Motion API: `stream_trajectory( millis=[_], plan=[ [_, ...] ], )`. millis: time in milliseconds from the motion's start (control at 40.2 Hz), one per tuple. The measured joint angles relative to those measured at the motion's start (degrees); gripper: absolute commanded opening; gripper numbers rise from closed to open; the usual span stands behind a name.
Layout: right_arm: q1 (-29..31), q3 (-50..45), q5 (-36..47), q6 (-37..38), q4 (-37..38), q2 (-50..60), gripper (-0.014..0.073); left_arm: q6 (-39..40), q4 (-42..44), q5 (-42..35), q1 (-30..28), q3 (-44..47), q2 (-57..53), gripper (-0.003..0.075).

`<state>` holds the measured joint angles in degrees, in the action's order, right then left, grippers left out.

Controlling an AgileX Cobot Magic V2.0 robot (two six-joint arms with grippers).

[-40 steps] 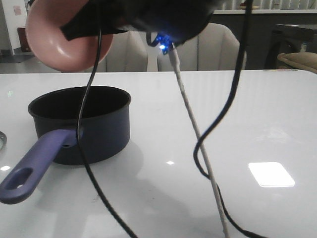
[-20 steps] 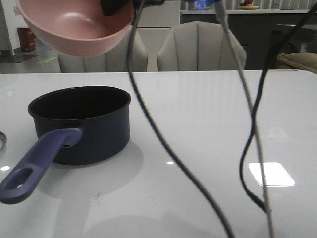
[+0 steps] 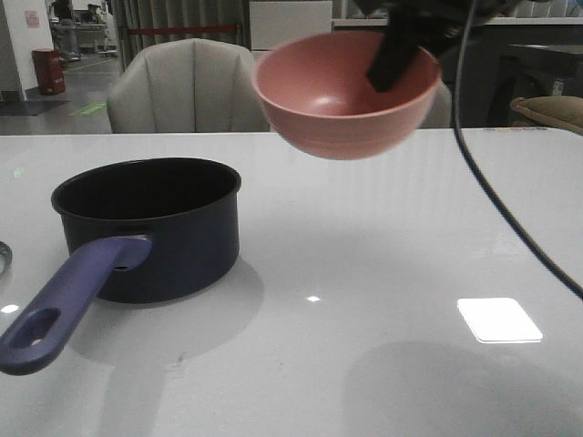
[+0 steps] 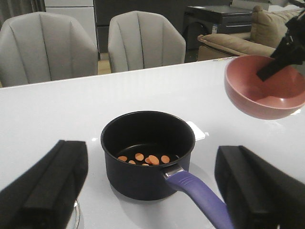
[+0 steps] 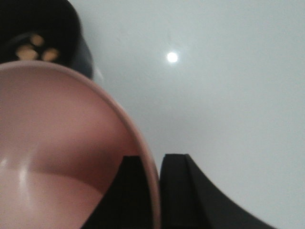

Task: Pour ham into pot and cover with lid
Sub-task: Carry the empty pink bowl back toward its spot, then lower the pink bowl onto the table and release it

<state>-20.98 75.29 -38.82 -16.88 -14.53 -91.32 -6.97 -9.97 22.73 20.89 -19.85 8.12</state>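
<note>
The ham [image 4: 145, 159] lies in the bottom of the pot [image 3: 150, 228], which stands on the left of the surface [image 3: 383, 273] with its handle pointing near and left. The bowl [image 3: 346, 91] looks empty and hangs in the air, right of the pot and well above the surface.

Risks, as I judge them: the right pincer [image 5: 151, 191] clenches only the bowl's rim, one finger inside and one outside, so a quick swing or hard set-down could let the bowl slip or tip. A loose cable [image 3: 510, 218] hangs near the right arm and could snag. The lid is scarcely in view, perhaps a rim at the far left edge, so the reach for it starts half blind.

The right arm holds the bowl high, roughly upright, tilted slightly. The left pincer [image 4: 147, 191] is released, fingers wide apart, hovering near the pot's handle.
</note>
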Motion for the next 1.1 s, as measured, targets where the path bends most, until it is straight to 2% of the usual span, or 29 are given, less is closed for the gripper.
stream_trajectory(
  millis=[174, 498, 1096],
  plan=[
    [4.6, 0.0, -5.01, 5.91, 3.97, 0.0, 0.0136, 0.0, 0.0, 0.0, 0.0, 0.0, 0.0, 0.0582],
    [12.14, 0.0, -8.17, 6.87, 3.04, -4.96, 0.0136, 0.0, 0.0, 0.0, 0.0, 0.0, 0.0, 0.0583],
    [12.52, 0.0, -1.75, 6.87, -2.06, -16.79, 0.0143, 0.0, 0.0, 0.0, 0.0, 0.0, 0.0, 0.0582]
  ],
)
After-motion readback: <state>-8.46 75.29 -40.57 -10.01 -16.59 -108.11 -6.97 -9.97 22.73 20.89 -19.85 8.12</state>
